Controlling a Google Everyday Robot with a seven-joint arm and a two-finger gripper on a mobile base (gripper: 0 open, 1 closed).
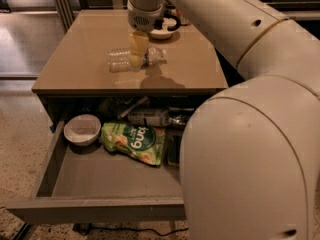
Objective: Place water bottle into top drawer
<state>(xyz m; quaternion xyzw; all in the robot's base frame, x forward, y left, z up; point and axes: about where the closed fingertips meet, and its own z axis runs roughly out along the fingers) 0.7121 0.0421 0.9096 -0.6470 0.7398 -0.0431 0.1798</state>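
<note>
The water bottle lies on its side on the tan table top, white cap pointing right. My gripper hangs straight down from the arm over the bottle's middle and is still a little above it, covering part of it. The top drawer under the table top is pulled open toward me.
In the drawer lie a white bowl at the back left, a green snack bag in the middle and a darker bottle at the back. A white object sits on the table behind the gripper. My arm fills the right side.
</note>
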